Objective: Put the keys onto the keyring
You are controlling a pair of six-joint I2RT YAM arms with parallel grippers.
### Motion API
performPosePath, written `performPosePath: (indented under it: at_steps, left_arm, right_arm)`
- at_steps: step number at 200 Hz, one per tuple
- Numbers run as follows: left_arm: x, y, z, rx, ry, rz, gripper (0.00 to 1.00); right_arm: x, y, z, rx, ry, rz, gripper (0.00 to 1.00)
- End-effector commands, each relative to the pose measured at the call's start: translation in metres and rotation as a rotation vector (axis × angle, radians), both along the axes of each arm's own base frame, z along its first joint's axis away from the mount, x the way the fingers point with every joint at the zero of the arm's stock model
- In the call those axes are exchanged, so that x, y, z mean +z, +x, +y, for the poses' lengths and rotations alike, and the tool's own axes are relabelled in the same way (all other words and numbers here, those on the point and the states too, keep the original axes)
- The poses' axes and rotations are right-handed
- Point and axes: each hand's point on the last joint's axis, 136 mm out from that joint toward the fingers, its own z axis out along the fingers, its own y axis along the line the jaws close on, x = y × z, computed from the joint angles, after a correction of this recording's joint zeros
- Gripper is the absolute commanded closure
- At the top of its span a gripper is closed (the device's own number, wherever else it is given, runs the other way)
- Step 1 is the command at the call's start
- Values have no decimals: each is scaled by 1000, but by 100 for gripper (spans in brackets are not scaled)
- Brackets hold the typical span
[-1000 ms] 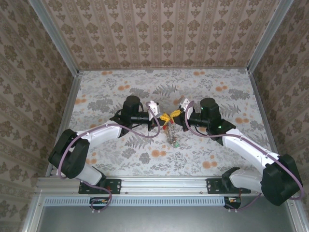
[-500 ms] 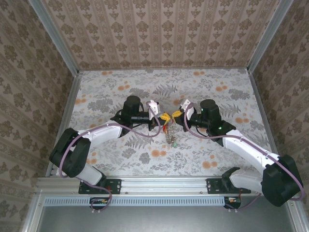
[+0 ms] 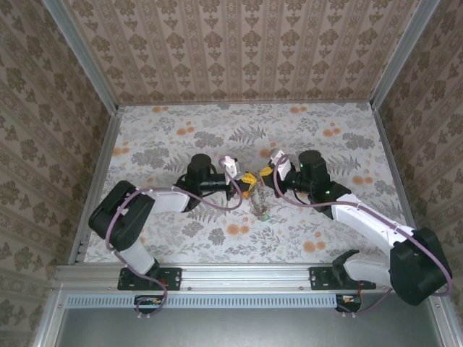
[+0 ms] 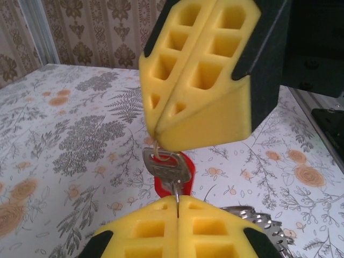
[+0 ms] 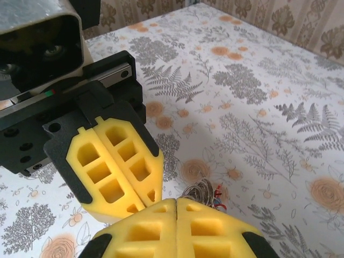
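Both grippers meet tip to tip above the table's middle. My left gripper (image 4: 177, 207) is shut on a thin silvery wire, the keyring (image 4: 177, 194). A silver key (image 4: 164, 164) in front of a red one hangs just above it, a loop of wire through its hole. That loop runs up into the shut yellow pads of my right gripper (image 4: 158, 138). In the right wrist view my right gripper (image 5: 176, 203) is shut against the left gripper (image 5: 146, 200). A bunch of keys (image 3: 259, 206) hangs below both grippers (image 3: 244, 182) (image 3: 263, 172).
The floral tabletop (image 3: 325, 137) is walled by patterned panels on three sides, with metal rails (image 3: 101, 166) along the edges. The arm bases sit on the near rail (image 3: 246, 275).
The left arm's elbow has swung right and inward, and its gripper sits slightly lower. The right gripper has edged left toward it. Both jaws stay shut.
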Motion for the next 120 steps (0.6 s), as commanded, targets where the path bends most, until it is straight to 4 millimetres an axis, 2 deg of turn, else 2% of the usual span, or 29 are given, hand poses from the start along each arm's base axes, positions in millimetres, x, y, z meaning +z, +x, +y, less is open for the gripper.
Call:
performPosePath:
  at_steps: [1,52,81,120]
  left_arm:
    - [28,5,-3,23,-136,-63,100]
    - [16,9,2,77,-146,-50,100]
    - [13,9,1,74,-146,-42,100]
    - [14,8,0,77,-154,-45,100]
  right_arm:
    - [-4,4,-2,-26,16,3,99]
    - [-6,-1,-13,-47,0,-7,99]
    - [-1,-11,-3,33,59,19,99]
    - [8,-10,10,93,133,40,100]
